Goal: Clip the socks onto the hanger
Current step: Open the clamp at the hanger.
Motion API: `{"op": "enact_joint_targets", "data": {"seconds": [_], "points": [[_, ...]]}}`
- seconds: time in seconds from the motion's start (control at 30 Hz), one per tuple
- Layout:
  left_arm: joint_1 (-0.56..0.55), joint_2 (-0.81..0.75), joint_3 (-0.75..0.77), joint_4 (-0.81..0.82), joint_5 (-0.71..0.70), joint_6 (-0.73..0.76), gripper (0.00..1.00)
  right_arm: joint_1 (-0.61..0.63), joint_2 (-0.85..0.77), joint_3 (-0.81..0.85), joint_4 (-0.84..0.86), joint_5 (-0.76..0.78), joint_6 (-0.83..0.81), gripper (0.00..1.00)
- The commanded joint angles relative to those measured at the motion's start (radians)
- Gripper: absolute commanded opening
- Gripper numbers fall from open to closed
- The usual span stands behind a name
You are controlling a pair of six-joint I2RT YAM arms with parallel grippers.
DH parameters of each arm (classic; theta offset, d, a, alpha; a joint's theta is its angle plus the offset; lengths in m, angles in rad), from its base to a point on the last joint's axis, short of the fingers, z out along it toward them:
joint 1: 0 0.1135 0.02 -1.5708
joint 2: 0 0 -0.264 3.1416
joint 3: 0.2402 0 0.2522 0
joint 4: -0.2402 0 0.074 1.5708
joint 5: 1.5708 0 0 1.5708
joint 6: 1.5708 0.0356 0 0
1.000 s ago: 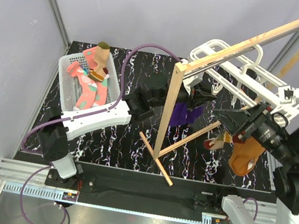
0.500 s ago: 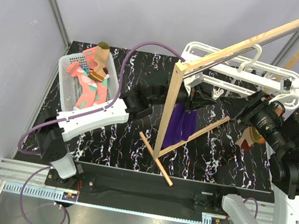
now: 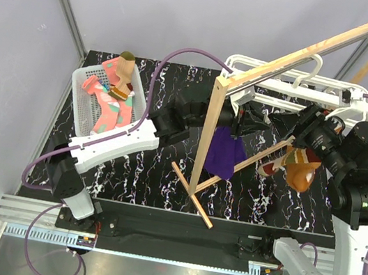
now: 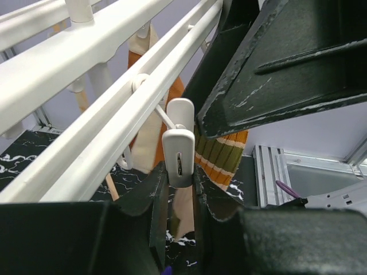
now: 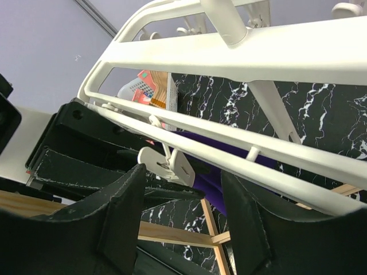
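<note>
The white hanger (image 3: pixel 299 83) hangs from the wooden rail. My left gripper (image 3: pixel 249 120) is shut on one of its small white clips (image 4: pixel 178 152), with a jaw pressed on each side. A tan sock with olive, orange and brown stripes (image 4: pixel 221 157) hangs just behind that clip; it also shows in the top view (image 3: pixel 269 167). My right gripper (image 3: pixel 284 122) is open and empty, its jaws on either side of the same clip (image 5: pixel 169 163) from the opposite side. Pink and tan socks (image 3: pixel 109 97) lie in the basket at the left.
A white mesh basket (image 3: pixel 77 102) stands at the table's left. The wooden rail stand (image 3: pixel 204 141) crosses the middle, with floor struts in front. A purple cloth (image 3: pixel 223 151) and an orange-brown cloth (image 3: pixel 299 172) hang from the hanger.
The hanger swung from tilted to level. My right gripper sank, drew back to the right, then came left toward the clip. The left gripper stayed on the clip.
</note>
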Motion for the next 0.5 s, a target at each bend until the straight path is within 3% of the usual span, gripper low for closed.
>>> {"op": "enact_joint_targets", "data": {"seconds": [0.0,0.47], "points": [[-0.017,0.013,0.055,-0.008,0.034,-0.008,0.0,0.007,0.02,0.013,0.054,-0.01,-0.027,0.62],[-0.018,0.036,0.087,-0.048,0.033,-0.01,0.0,0.012,0.058,0.016,0.074,-0.034,-0.02,0.64]]}}
